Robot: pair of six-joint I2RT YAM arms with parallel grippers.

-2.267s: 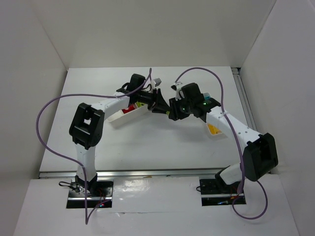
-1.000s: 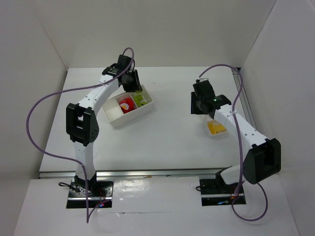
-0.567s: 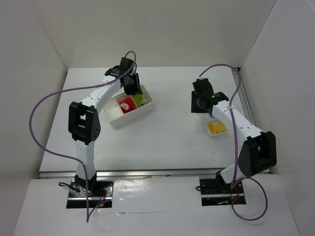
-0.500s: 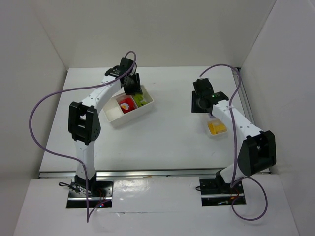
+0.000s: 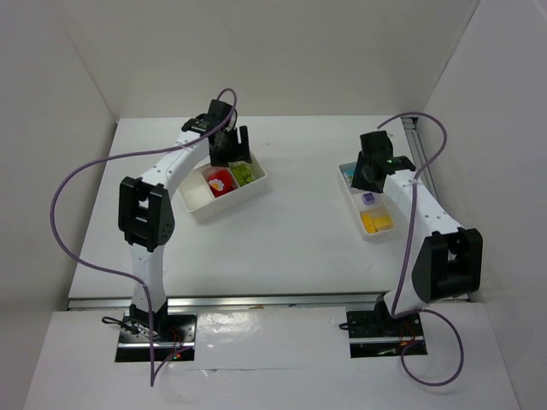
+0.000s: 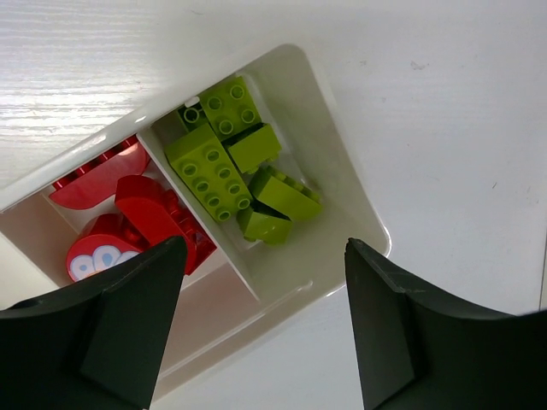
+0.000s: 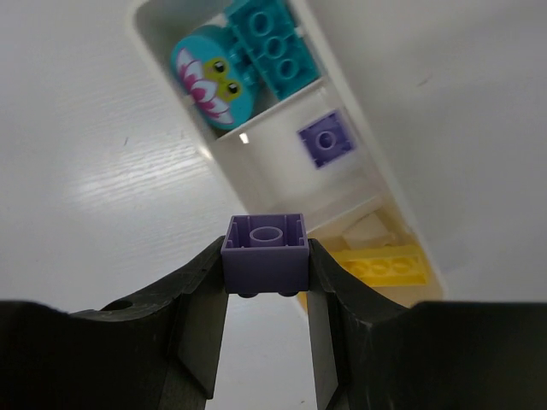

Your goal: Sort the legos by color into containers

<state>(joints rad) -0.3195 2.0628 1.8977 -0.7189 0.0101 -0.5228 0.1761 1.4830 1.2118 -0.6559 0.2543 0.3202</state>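
Note:
My left gripper (image 5: 229,147) hangs open over the lime green legos (image 6: 226,162), which fill the end compartment of the wide white tray (image 6: 359,213). Nothing sits between its fingers (image 6: 128,316). Red legos (image 6: 137,213) lie in the middle compartment. My right gripper (image 7: 266,256) is shut on a purple brick (image 7: 265,252), held above the narrow tray (image 7: 171,102). That tray holds a cyan brick (image 7: 273,47), a round cyan flower piece (image 7: 208,81), another purple brick (image 7: 326,139) and a yellow brick (image 7: 385,265).
White walls enclose the table on three sides. A metal rail (image 5: 425,171) runs along the right edge, close to the narrow tray (image 5: 355,205). Purple cables (image 5: 85,184) loop off both arms. The wide tray (image 5: 224,207) lies at an angle, left of centre.
My left gripper has opened over the green compartment. The right arm has swung right and now holds its purple brick over the narrow tray, which shows more of its length.

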